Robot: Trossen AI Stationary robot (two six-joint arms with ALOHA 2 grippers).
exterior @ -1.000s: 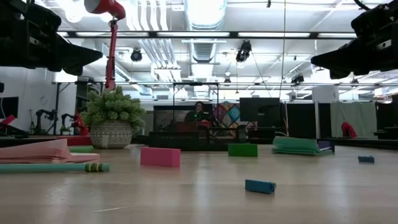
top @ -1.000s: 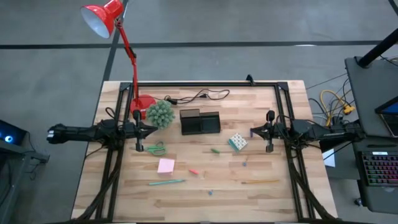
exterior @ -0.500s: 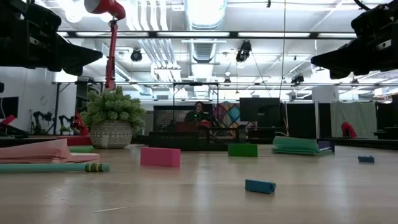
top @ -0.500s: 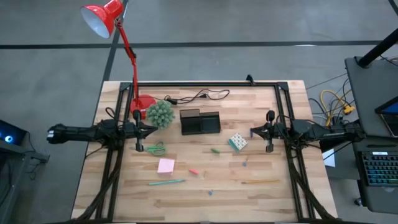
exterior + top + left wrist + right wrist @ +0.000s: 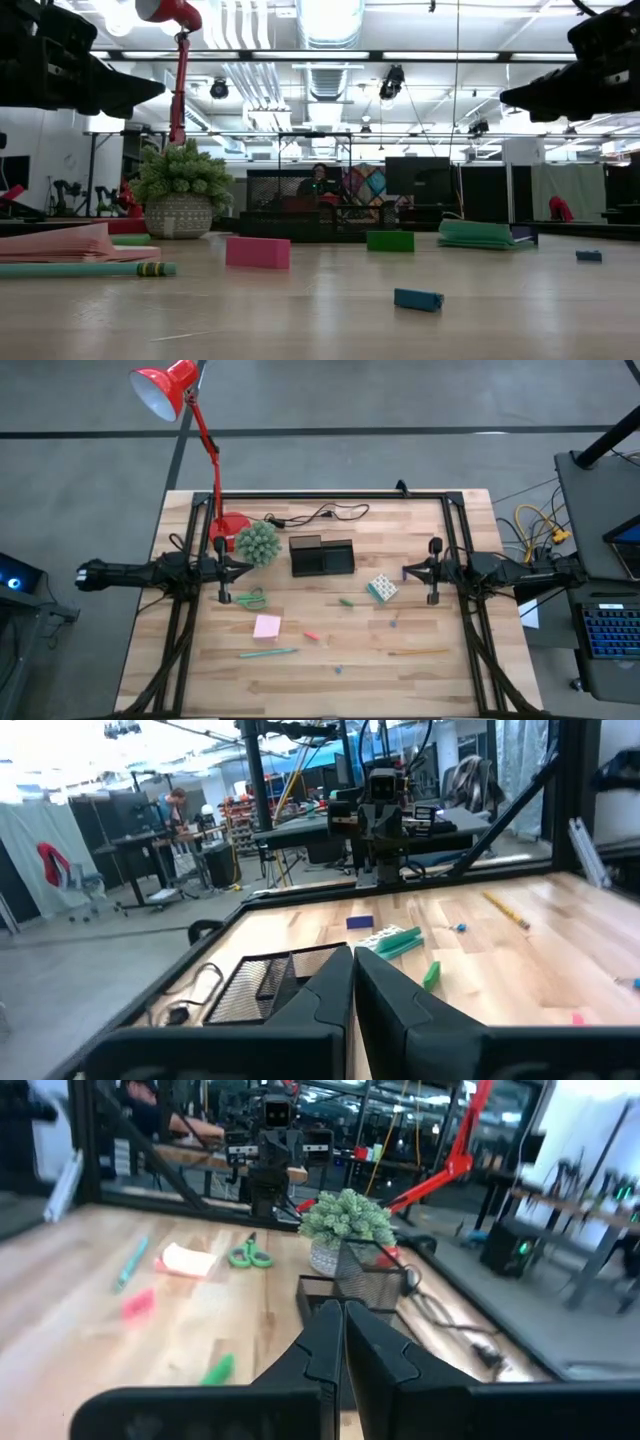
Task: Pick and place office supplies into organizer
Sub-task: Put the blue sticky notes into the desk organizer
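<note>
While both arms wait at table edges, left hand [image 5: 223,597] clenched, empty; right hand [image 5: 433,598] clenched, empty. Supplies scattered on table [image 5: 440,675]: scissors [image 5: 250,599], pink pad [image 5: 266,626], green pen [image 5: 268,654], patterned block [image 5: 381,588]. Organizer [image 5: 322,556] at back centre, beside plant [image 5: 257,543]. Nearest item judged best first; hand to be opened before descent. No readable writing seen.

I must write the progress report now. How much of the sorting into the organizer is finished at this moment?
Nothing looks done: the organizer seems to hold no supplies. Nothing is in hand: the left gripper and right gripper are both shut, holding nothing, at the table's sides. Everything is left: the scissors, pink sticky-note pad, green pen, patterned block, yellowish stick and the small bits lie on the table.
</note>
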